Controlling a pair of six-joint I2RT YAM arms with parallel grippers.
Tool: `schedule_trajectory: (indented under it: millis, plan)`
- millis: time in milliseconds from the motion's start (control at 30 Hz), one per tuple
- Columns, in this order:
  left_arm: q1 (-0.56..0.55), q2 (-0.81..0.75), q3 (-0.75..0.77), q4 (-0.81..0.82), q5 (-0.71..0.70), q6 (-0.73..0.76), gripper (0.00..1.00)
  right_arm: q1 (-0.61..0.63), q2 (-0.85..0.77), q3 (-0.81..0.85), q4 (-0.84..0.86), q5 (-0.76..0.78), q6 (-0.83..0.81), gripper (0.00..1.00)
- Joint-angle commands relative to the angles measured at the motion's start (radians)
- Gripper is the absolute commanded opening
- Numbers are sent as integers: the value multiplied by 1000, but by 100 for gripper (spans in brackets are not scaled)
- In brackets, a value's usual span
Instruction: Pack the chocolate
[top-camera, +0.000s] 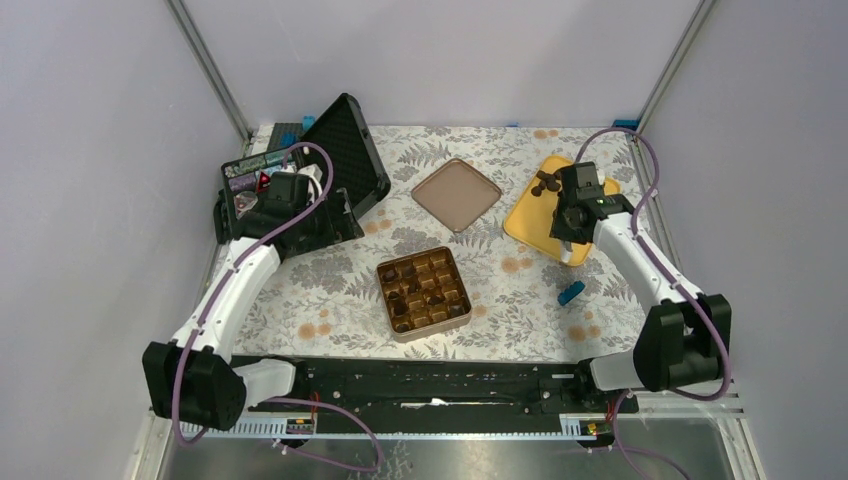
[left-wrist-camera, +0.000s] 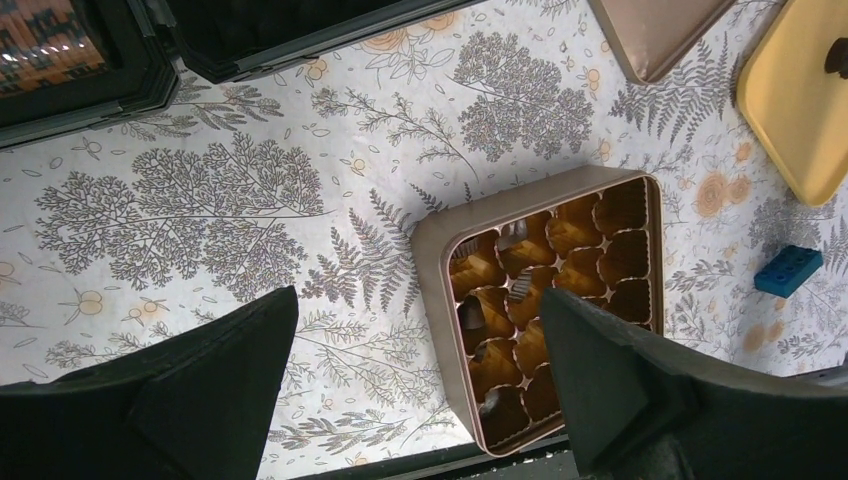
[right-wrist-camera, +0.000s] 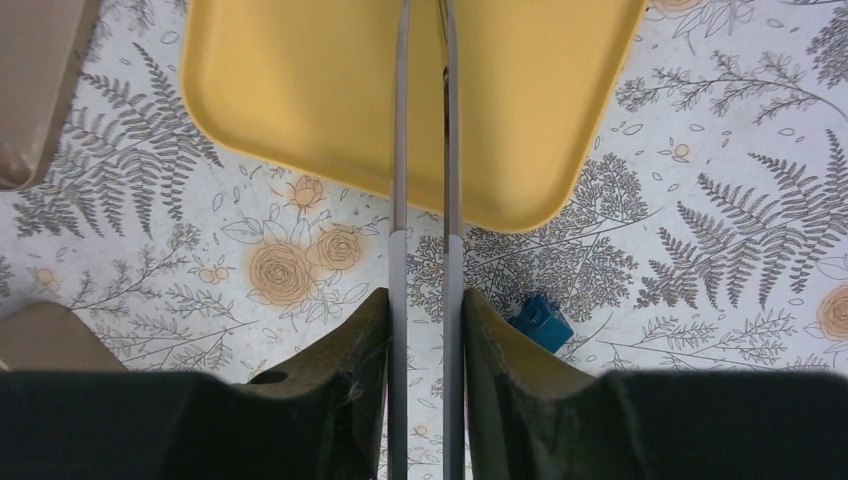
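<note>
Top external view: at the far left, the left gripper (left-wrist-camera: 418, 300) hangs beside an open black case (top-camera: 340, 160), its fingers spread wide apart above the floral table (top-camera: 300, 290). In the middle sits the golden tin (top-camera: 383, 295), with several pieces of the chocolate (top-camera: 545, 184) lying in its compartments. The flat brown lid (top-camera: 457, 194) rests behind it, apart from it. To the right, more dark pieces lie at the far end of the yellow tray (top-camera: 530, 225). The right gripper (right-wrist-camera: 425, 300) hovers over the tray's near edge, clamped on thin metal tweezers (right-wrist-camera: 400, 150) whose two blades stand slightly apart. A blue block (top-camera: 570, 292) lies nearer, just off the tray.
</note>
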Motion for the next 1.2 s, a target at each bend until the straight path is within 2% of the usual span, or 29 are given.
schedule_trajectory:
  millis: [0, 200, 500, 733, 867, 967, 1033, 1167]
  plan:
    - [5, 35, 18, 37, 51, 32, 99, -8, 39, 38, 36, -4, 34, 37]
    - [5, 92, 58, 39, 64, 43, 99, -10, 76, 49, 30, -11, 59, 43]
    - [5, 131, 53, 60, 36, 45, 99, -13, 180, 97, 42, -2, 26, 44]
    - [5, 140, 48, 75, 37, 34, 99, -12, 201, 112, 43, 10, 10, 43]
    - [5, 137, 40, 83, 41, 28, 99, -13, 199, 107, 43, 21, -3, 35]
    - [5, 128, 35, 85, 41, 21, 99, -12, 186, 110, 29, 24, -14, 21]
    - [5, 121, 34, 88, 41, 15, 99, -13, 166, 117, 20, 12, -24, 15]
    - [5, 105, 32, 88, 41, 4, 99, -13, 99, 151, -35, 5, -37, 12]
